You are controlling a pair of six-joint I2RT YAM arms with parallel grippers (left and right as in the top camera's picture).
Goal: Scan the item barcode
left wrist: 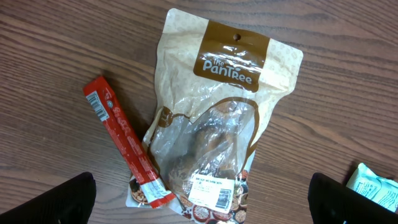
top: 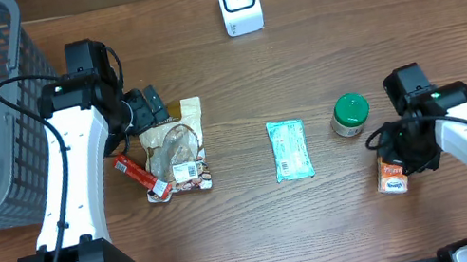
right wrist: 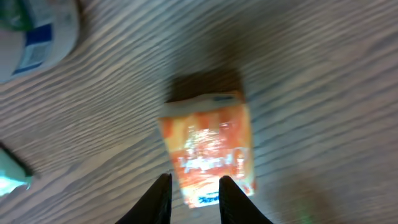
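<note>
We see a glossy "The PanTree" pouch [left wrist: 224, 118] under the wide left pincer [left wrist: 202, 193]; right pincer [right wrist: 193, 196] hovers above an orange packet [right wrist: 208, 149].

Small orange carton [top: 393, 178] lies flat at right; white scanner [top: 239, 2] stands upright, well apart.

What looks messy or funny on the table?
The thin red snack stick lies slanted, its lower end resting across a corner of the crinkled tan plastic pouch. Nothing looks spilled or torn.
</note>
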